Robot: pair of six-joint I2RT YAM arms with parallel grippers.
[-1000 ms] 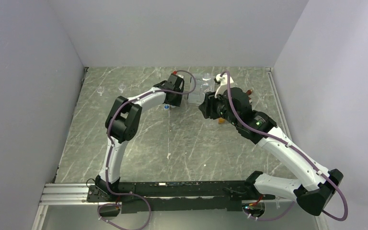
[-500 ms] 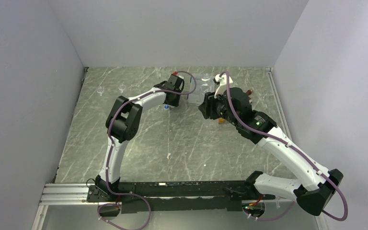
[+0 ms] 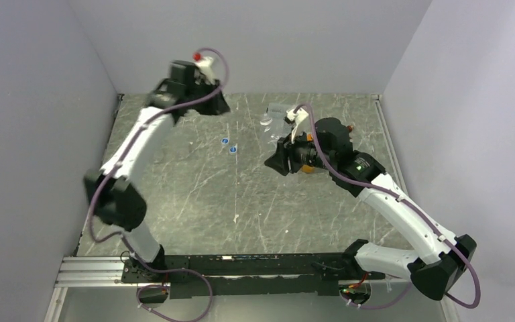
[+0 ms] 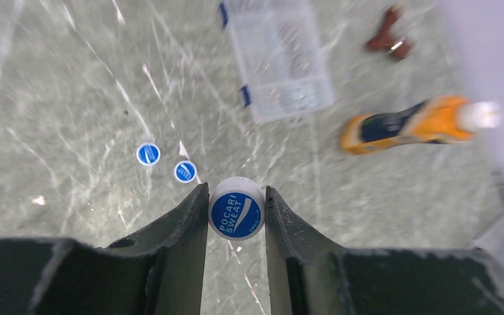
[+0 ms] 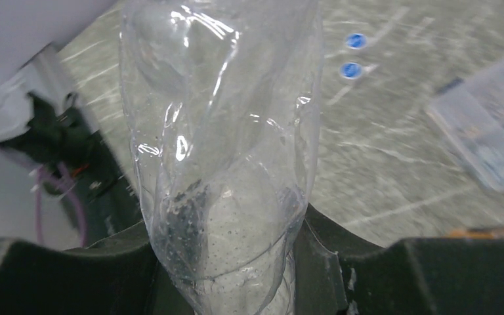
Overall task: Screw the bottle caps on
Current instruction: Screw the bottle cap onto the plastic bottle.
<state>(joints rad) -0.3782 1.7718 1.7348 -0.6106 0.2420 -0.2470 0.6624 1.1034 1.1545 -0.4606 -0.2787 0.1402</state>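
Note:
My left gripper (image 4: 236,197) is shut on a blue bottle cap (image 4: 236,210) with a white rim, gripped by its sides. In the top view the left gripper (image 3: 219,104) is raised high over the back left of the table. Two more blue caps (image 3: 224,141) (image 3: 233,149) lie on the table, and they also show in the left wrist view (image 4: 148,153) (image 4: 185,171). My right gripper (image 5: 226,262) is shut on a crumpled clear bottle (image 5: 223,131). It sits mid-table in the top view (image 3: 273,161). An orange bottle (image 4: 413,121) with a dark blue band lies on its side.
A flat clear plastic box (image 4: 279,59) lies behind the caps and also shows in the top view (image 3: 275,121). A small brown object (image 4: 387,36) lies at the back right. The orange bottle is partly under the right arm (image 3: 306,168). Grey walls enclose the table.
My left arm has swung up from beside the clear box to high at the back left, carrying a cap. My right gripper has shifted a little left and nearer with the clear bottle.

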